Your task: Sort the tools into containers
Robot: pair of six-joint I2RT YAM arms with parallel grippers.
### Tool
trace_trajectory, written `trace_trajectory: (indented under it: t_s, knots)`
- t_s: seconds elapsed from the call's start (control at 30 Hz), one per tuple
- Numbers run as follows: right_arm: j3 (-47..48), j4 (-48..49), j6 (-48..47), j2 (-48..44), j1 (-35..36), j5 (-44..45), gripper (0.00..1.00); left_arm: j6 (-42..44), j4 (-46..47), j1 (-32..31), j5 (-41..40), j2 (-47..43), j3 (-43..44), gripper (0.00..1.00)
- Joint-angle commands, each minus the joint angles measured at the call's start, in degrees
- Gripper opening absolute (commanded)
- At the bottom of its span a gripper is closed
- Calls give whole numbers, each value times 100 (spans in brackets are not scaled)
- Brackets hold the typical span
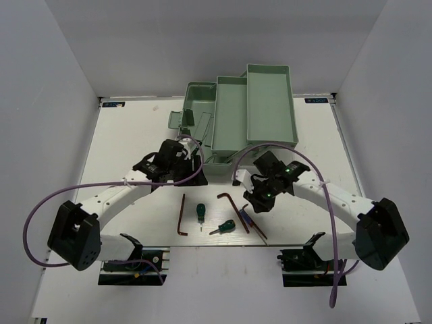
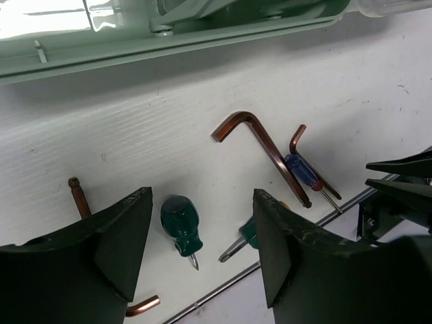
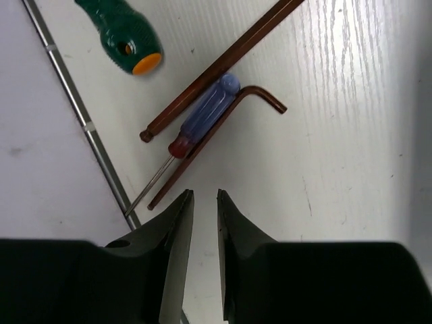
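My L gripper hung wide open and empty; the wrist view framed a green driver between its fingers, long axis near-far, tip toward my bases. The 2nd green driver lay diagonal, tip pointing near-left. My R gripper showed only a thin slit w/ nothing in it, near the blue driver. That one lay along a short key, tip toward my fingers. A long key ran parallel, just beside. The 3rd key lay apart at left, axis near-far, bend nearest me. All sat on the table, nearer me than the box.
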Motion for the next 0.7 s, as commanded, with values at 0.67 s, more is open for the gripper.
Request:
trace_trajectory:
  t_s: [0.67]
  knots:
    - [315,584,1156,1213,972,342,24,-63,-172,-25,-106,-738,-160,71]
